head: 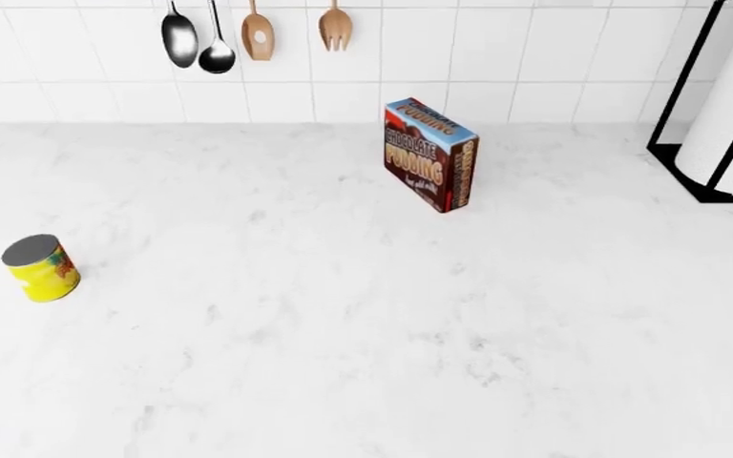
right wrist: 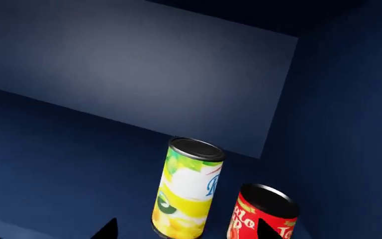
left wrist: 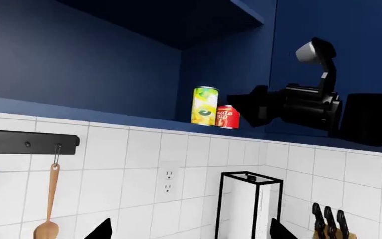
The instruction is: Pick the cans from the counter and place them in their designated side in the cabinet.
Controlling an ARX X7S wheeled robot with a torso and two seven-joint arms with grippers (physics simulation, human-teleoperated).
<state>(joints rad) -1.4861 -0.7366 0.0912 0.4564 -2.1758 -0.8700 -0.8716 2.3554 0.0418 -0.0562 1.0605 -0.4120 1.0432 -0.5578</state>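
Tall can: the yellow can with green-white print stood upright on the blue cabinet shelf, just beside a red can.
Right gripper: I had its fingers spread and empty, the tips either side of the tall can's base.
Short can: the short yellow can sat on the marble counter, well apart from the pudding box.
Left gripper: fingers spread, holding nothing.
My judgement: back the right arm straight out, clear of both cans, before fetching the short one.
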